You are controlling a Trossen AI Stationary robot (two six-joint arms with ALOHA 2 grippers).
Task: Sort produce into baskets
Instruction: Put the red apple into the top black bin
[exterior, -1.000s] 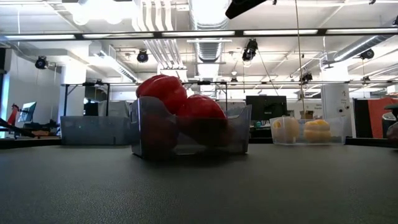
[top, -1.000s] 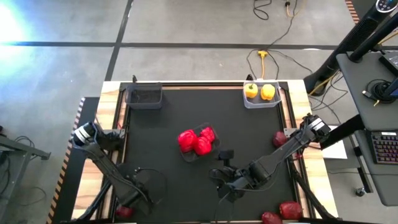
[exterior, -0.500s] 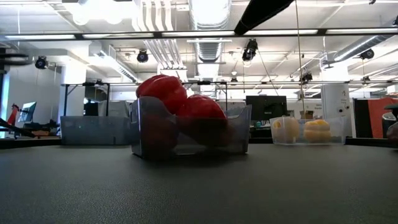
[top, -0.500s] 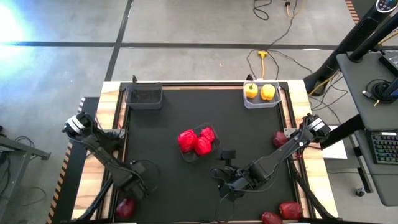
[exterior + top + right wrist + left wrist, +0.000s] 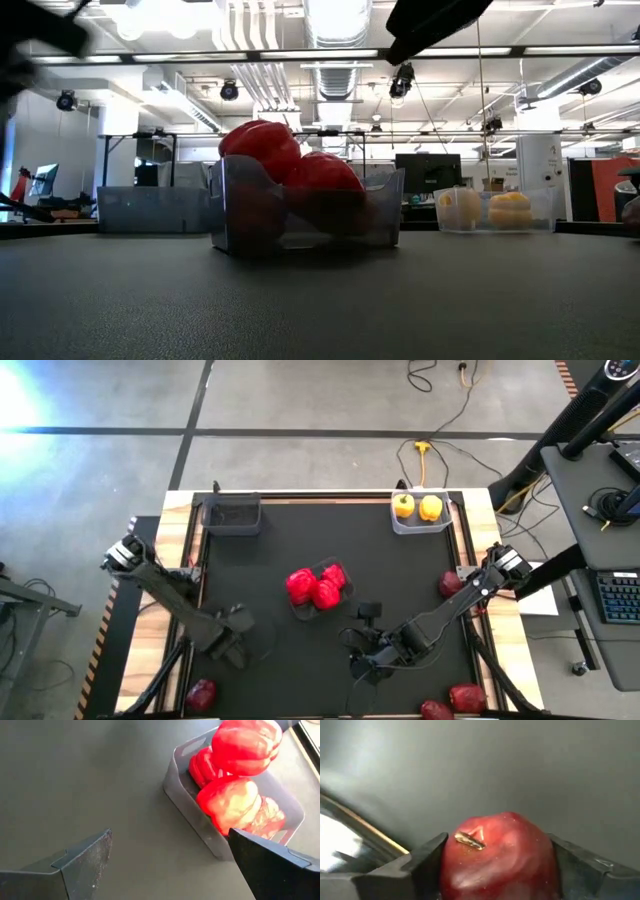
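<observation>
L gripper (image 5: 495, 870), near-left of the red-pepper basket (image 5: 318, 592), has its fingers (image 5: 422, 862) tight on a maroon apple (image 5: 497, 852), just off the tabletop (image 5: 400, 580). Risk: shallow pinch, round glossy skin, could squirt out mid-carry. R gripper (image 5: 172, 865) waits wide open, empty, near-right of that basket.

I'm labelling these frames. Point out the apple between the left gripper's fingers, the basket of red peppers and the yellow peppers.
apple (image 5: 497, 855), left wrist view, front skin.
basket of red peppers (image 5: 192, 817), right wrist view, near wall.
yellow peppers (image 5: 430, 508), high view, right one's top.
</observation>
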